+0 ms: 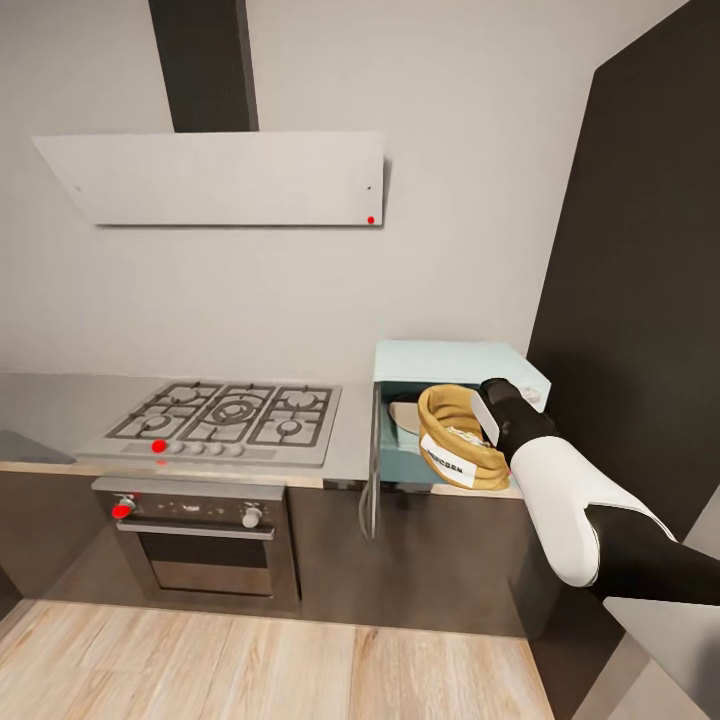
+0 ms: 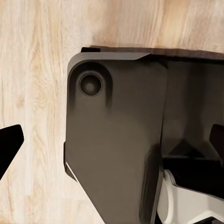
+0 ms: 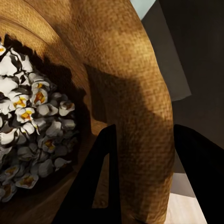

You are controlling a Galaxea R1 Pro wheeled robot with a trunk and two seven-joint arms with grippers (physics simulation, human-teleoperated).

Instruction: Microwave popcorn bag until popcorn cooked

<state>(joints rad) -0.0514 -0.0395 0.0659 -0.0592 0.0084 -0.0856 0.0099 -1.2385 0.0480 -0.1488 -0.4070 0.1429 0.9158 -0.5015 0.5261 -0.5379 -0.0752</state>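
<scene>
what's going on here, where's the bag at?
The right gripper has its fingers on either side of the rolled rim of the popcorn bag, one inside and one outside. The bag sits at the mouth of the microwave, whose door is open, partly sticking out over the countertop. The right wrist view shows white popped kernels inside the bag. The left gripper hangs open over the wood floor, holding nothing.

White label [image 1: 447,459] on popcorn bag [image 1: 455,425]: dark lettering, too blurred to read.
</scene>
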